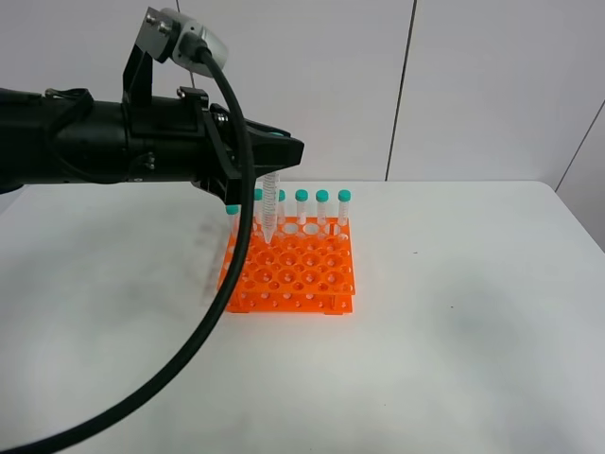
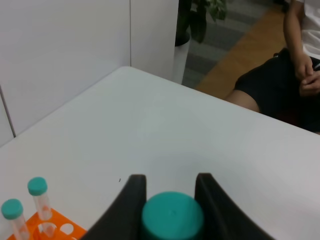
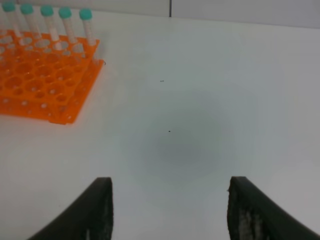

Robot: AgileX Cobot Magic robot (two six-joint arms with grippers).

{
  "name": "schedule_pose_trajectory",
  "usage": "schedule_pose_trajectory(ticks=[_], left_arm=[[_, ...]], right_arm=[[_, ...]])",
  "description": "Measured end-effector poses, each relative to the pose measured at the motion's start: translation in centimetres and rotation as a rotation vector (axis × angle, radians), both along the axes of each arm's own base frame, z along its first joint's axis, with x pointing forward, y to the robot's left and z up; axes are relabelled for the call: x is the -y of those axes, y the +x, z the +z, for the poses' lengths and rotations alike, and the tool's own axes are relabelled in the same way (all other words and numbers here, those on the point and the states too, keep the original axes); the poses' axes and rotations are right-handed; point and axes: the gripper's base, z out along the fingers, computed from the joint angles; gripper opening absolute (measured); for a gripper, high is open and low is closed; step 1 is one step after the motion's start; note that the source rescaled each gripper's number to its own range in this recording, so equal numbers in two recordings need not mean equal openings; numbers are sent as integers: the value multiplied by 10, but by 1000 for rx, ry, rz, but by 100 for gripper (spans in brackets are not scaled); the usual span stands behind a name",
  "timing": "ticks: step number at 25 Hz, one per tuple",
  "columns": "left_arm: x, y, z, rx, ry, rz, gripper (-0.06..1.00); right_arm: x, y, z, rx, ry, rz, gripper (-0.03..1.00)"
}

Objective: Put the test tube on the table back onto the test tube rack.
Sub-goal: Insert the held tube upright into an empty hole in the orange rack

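Left tool (image 2: 170,186) around test tube (image 2: 172,216), over rack (image 1: 295,271)

- The left arm (image 1: 95,142) reaches in level from nine o'clock, and the left gripper (image 2: 170,182) is clamped on the test tube (image 1: 270,208).
- The right gripper (image 3: 170,181) hangs with its jaws apart.

test tube (image 1: 270,210) cap hidden behind left claw (image 2: 170,184), test tube rack (image 2: 56,226) cut off at frame edge

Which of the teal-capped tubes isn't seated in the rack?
The test tube clamped in the left jaws, held higher with its tip at the rack; the others stand seated, ungripped.
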Motion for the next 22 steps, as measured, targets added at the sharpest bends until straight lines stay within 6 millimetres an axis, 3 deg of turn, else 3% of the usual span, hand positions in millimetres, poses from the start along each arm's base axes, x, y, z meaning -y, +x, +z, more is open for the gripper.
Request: schedule_pose_trajectory(ticks=[8,16,22], left_arm=[[-6,2,-12,-33,62,60,0],[-9,12,-5,-1,217,253,0],[-3,22,-5,42,126,416,0]], right_arm=[[0,0,0,0,0,0,54],[0,0,0,0,1,1,54],[0,0,0,0,3,2,54]])
